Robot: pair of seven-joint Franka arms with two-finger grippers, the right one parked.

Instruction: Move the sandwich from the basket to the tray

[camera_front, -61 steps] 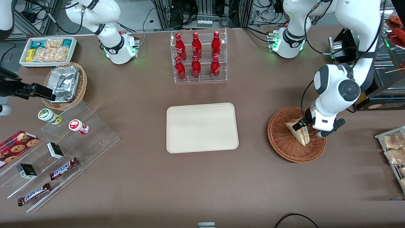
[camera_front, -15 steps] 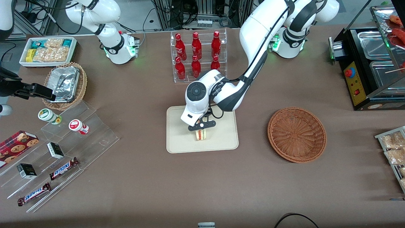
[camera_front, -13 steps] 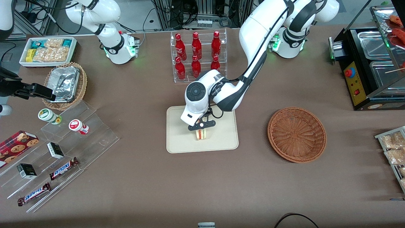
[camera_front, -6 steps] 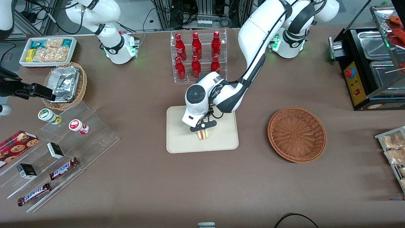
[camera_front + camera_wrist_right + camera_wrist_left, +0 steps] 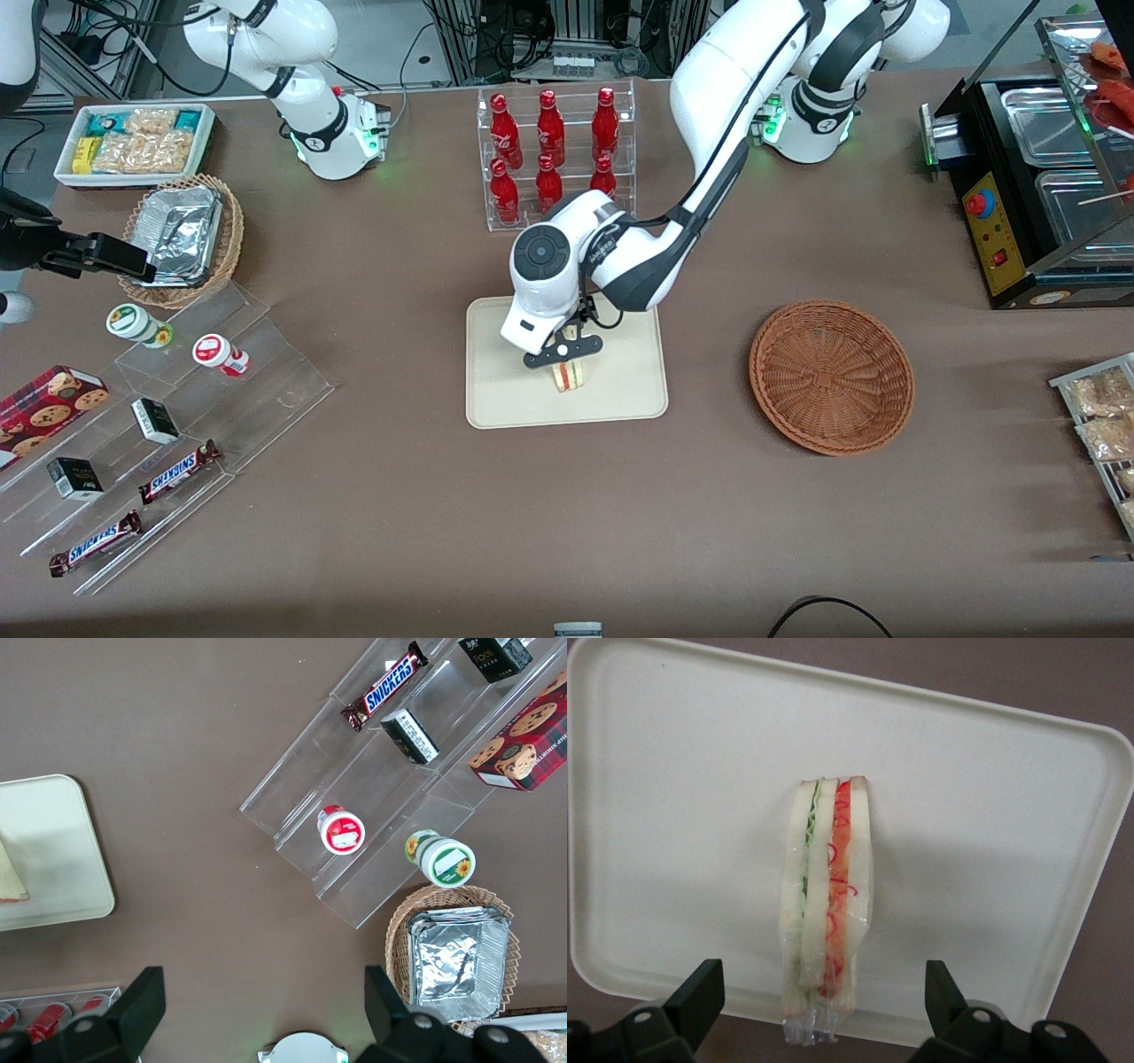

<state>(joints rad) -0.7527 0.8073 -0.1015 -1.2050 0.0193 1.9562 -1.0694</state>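
Note:
The wrapped sandwich point(image 5: 568, 377) stands on edge on the cream tray point(image 5: 505, 399), near the middle. It shows in the left wrist view point(image 5: 827, 904) with red and green filling, resting on the tray point(image 5: 966, 797). My left gripper point(image 5: 564, 351) hovers just above the sandwich, open, its fingers point(image 5: 695, 997) well apart from it on either side and holding nothing. The reddish-brown wicker basket point(image 5: 831, 377) sits empty toward the working arm's end of the table.
A clear rack of red bottles point(image 5: 554, 159) stands farther from the front camera than the tray. Clear stepped shelves with snack bars and cups point(image 5: 177, 399), a tan basket with foil trays point(image 5: 182, 237) and a white snack bin point(image 5: 133, 142) lie toward the parked arm's end.
The gripper carried the sandwich from the basket to the tray, let it go, and has now lifted slightly above it. The sandwich stays standing on the tray.

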